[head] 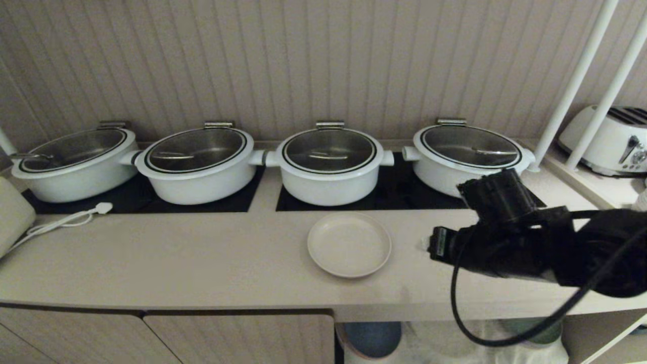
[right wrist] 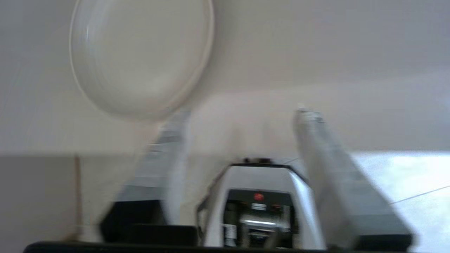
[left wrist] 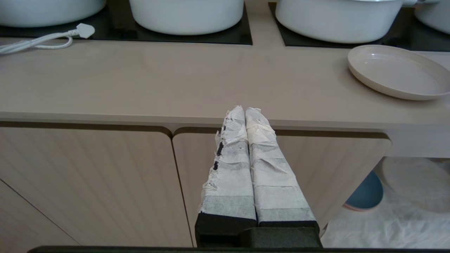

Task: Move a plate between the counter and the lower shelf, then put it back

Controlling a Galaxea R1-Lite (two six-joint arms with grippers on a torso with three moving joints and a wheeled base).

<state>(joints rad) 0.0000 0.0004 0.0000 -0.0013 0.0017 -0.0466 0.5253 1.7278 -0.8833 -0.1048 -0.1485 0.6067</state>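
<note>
**Plate on the worktop, right arm beside it**

The long pale-beige counter (head: 202, 263) carries four white lidded pots (head: 328, 164) on black hob panels. The round cream plate (head: 349, 244) lies flat near its front edge. The right gripper (right wrist: 242, 116), fingers spread and empty, hovers beside it; I judge the next step is withdrawing the arm. The left gripper (left wrist: 245, 112), fingers pressed together, is parked below the counter's edge.
</note>
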